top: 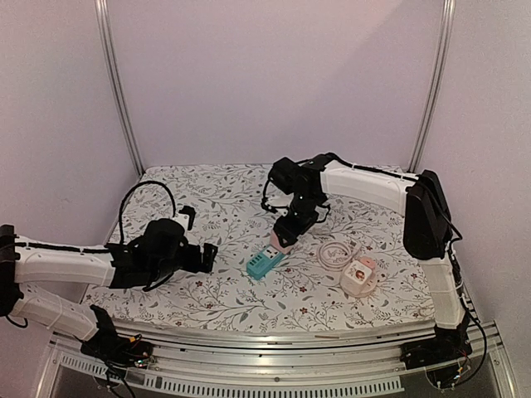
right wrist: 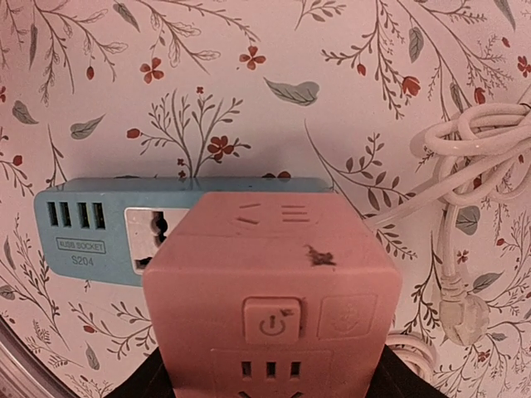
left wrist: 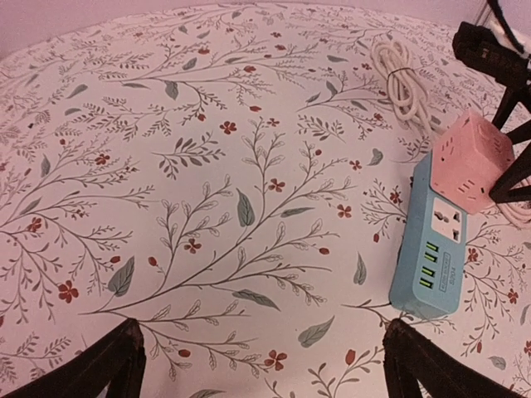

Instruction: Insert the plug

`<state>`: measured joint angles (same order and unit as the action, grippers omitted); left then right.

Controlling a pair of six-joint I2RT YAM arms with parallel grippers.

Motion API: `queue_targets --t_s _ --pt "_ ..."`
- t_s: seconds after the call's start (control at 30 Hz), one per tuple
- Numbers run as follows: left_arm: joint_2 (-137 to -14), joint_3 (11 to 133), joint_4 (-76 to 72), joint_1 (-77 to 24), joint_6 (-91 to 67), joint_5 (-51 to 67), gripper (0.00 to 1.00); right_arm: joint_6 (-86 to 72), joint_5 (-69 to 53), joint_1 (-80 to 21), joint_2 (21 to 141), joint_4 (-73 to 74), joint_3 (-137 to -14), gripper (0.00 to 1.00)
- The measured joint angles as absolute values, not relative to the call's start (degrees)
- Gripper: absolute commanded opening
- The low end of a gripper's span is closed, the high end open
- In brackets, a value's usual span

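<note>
A pink cube plug [right wrist: 274, 282] with a power button on its face sits between the fingers of my right gripper [right wrist: 270, 383], which is shut on it. The cube rests over one end of the blue power strip [right wrist: 91, 228], next to the strip's uncovered white socket; its prongs are hidden underneath. From above, the right gripper [top: 286, 230] holds the pink cube plug [top: 280, 240] at the far end of the blue power strip [top: 262, 264]. My left gripper [left wrist: 261, 365] hangs open over bare cloth, left of the blue power strip [left wrist: 436, 249] and the pink cube plug [left wrist: 470, 153].
A coiled white cable [right wrist: 465, 166] with a white plug [right wrist: 460, 311] lies right of the strip. A second pink and white cube [top: 359, 276] sits near the table's right front. A flowered cloth [top: 207, 298] covers the table, and pale walls enclose it.
</note>
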<state>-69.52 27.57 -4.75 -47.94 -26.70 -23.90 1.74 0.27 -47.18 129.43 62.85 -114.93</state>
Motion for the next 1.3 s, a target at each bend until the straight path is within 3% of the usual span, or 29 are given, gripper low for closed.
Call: queue_targets --t_s 0.43,0.97,1.3 --pt "-65.25 27.81 3.25 -47.92 -27.97 -26.55 0.99 0.73 -0.03 -45.65 124.29 58.04 -106.17 0.98" --pt "-60.97 30.30 19.84 -47.92 -37.04 -35.27 0.99 -0.21 3.18 -45.30 109.03 49.80 -93.91 0.99" --pt "-60.36 32.64 35.35 -44.99 -51.31 -41.63 0.99 -1.41 5.30 -45.32 104.36 43.22 -86.74 0.99"
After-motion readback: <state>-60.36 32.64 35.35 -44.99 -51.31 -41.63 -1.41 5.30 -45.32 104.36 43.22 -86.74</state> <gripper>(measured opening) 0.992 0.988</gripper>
